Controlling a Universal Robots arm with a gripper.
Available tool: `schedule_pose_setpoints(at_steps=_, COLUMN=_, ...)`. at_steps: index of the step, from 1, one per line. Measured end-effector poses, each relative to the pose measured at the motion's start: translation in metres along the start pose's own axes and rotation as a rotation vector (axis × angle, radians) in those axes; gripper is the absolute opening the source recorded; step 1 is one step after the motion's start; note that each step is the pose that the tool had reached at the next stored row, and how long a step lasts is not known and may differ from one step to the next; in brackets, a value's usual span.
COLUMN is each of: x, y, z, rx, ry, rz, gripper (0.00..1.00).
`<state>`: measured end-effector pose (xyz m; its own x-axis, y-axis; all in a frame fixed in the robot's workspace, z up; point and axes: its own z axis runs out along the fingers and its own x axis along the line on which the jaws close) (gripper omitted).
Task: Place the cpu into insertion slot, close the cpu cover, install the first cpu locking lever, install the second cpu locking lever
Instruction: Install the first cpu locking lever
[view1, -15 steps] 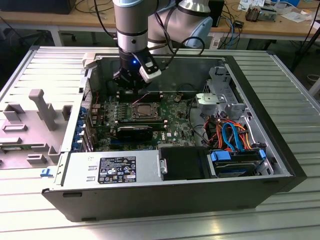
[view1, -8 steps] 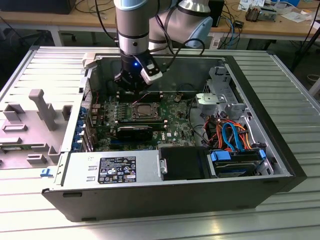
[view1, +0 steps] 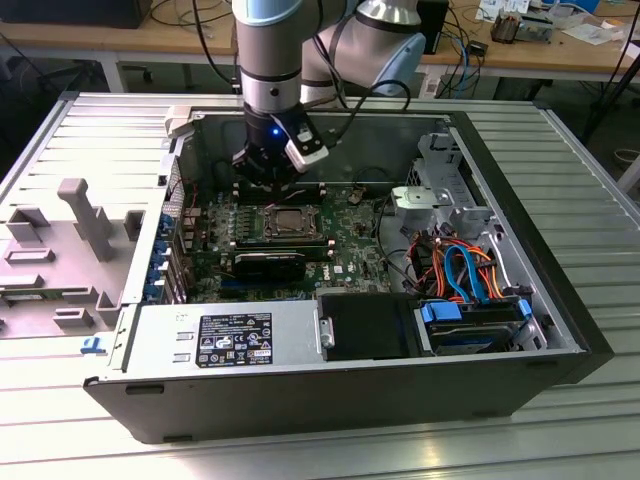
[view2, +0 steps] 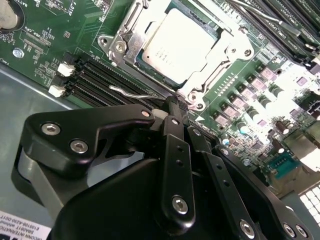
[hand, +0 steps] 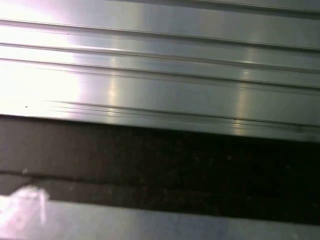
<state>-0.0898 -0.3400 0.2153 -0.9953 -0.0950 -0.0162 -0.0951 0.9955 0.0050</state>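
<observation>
End effector (view2: 172, 107) sits low inside the open computer case (view1: 540, 300), just beside the insertion slot (view1: 290, 222) at the rear-centre of the green circuit board (view1: 350, 250). In the second wrist view its black fingers (view2: 175, 150) stand drawn together, the tips meeting at a thin wire locking lever (view2: 131, 93) that runs along the socket edge; whether the lever is truly gripped cannot be told. Cpu (view2: 180, 45) lies seated in the socket, silver top showing. Cpu cover (view2: 227, 50) lies flat around it, framing the chip. Black memory slots (view2: 100, 75) run beside the socket. Case rests on a ribbed metal desk (view1: 570, 130).
</observation>
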Motion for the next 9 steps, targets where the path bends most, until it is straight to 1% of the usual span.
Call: schedule_pose_setpoints(at_steps=9, x=-0.0066, y=-0.0006, z=0.0047, rx=0.0012, ry=0.0002, rz=-0.008, gripper=0.11)
